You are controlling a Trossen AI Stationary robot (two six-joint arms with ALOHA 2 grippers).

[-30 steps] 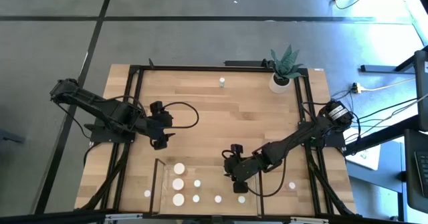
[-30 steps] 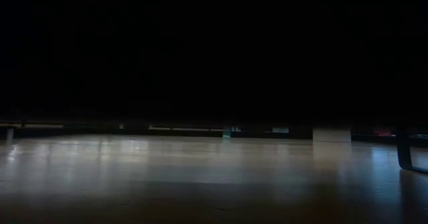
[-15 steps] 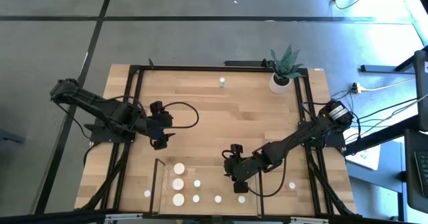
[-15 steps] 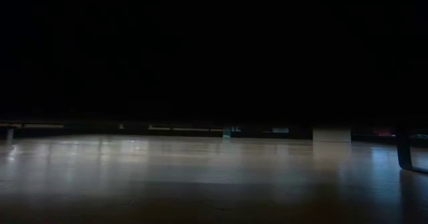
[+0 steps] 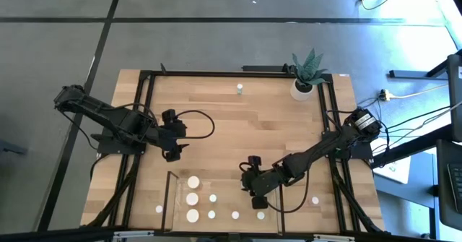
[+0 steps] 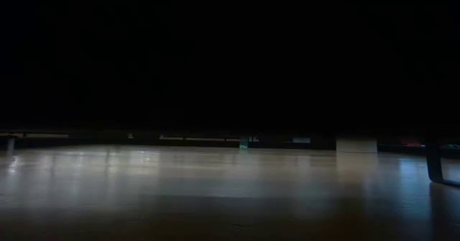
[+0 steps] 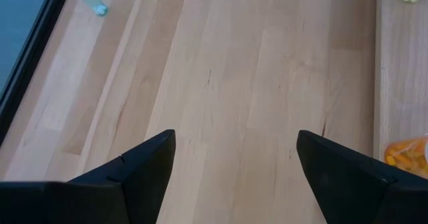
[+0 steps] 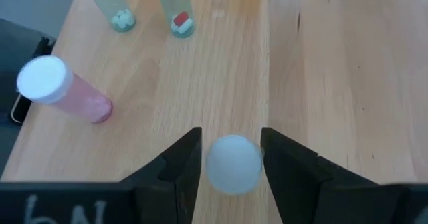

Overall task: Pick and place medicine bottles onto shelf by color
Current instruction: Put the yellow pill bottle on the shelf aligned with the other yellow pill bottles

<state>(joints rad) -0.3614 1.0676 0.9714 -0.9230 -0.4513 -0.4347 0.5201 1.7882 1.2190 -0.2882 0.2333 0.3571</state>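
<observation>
The shelf [image 5: 173,191], a light-wood board with dark end bars, lies at the table's near edge. Several white-capped medicine bottles [image 5: 193,198] stand on it. One bottle [image 5: 159,209] stands left of it, one [image 5: 315,200] right of it, and one [image 5: 239,89] near the far edge. My right gripper [image 5: 254,193] hangs over the shelf's right part, partly open above a white-capped bottle [image 8: 233,164]. My left gripper [image 5: 175,135] is open over bare table at the left, its fingers [image 7: 160,164] wide apart. My right gripper has the bottle's white cap [image 8: 233,158] below and between its two fingers [image 8: 184,160], one on each side. The fingers slant down at it from the table's right. The cap hides the bottle's body, so I cannot tell whether it stands on the shelf.
A pink bottle [image 8: 63,93] and two clear ones [image 8: 175,10] stand just beyond the bottle below my right gripper. A white pot with a spiky plant [image 5: 306,74] sits at the far right corner. Dark frame bars [image 5: 148,105] run along the table's sides. The table's middle is bare wood.
</observation>
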